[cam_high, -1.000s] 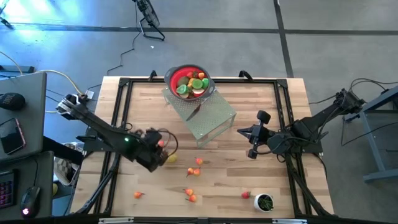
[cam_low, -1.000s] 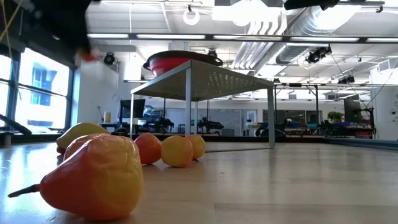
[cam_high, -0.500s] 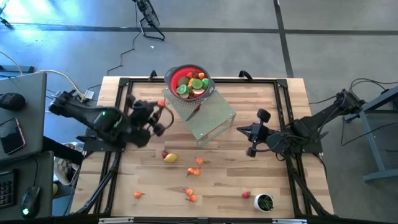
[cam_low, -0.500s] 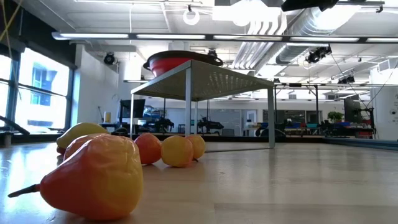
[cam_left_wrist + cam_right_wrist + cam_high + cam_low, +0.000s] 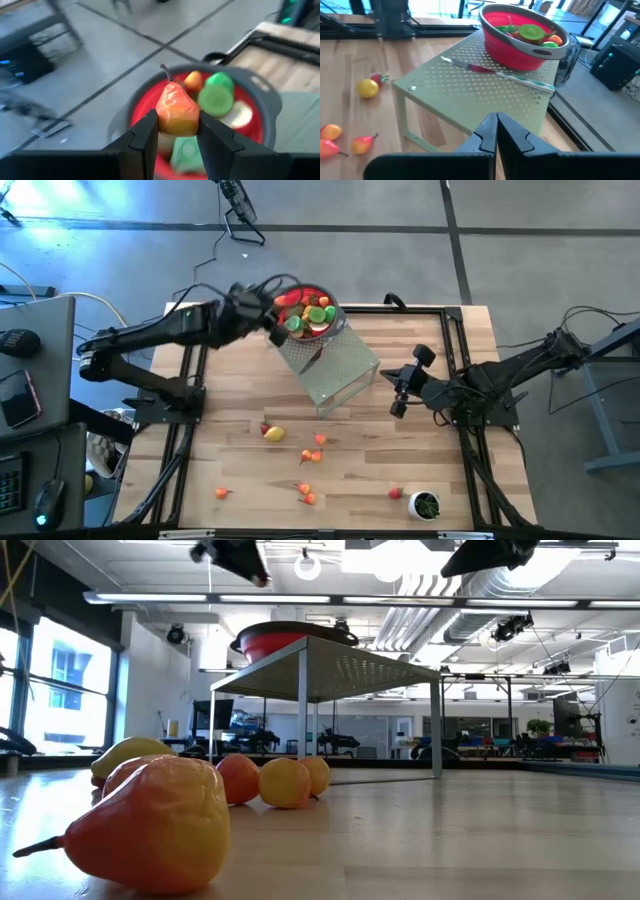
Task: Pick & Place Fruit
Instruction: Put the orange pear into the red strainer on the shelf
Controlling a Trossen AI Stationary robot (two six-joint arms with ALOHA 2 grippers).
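gripping a pear (image 5: 177, 109), left gripper (image 5: 175, 131) hides bowl (image 5: 265, 112) fruit.

One red bowl (image 5: 305, 311) stands on one perforated green stand (image 5: 335, 370), with one silver knife (image 5: 313, 360) lying just beside the bowl. Several fruit pieces are heaped in the bowl, too crowded to count. One pear (image 5: 176, 107) is held above the bowl by the left gripper (image 5: 176, 127). About nine loose fruit pieces (image 5: 274, 434) lie on the counter (image 5: 440, 350) well apart from the bowl, and one white cup (image 5: 426, 505) stands farthest from it.
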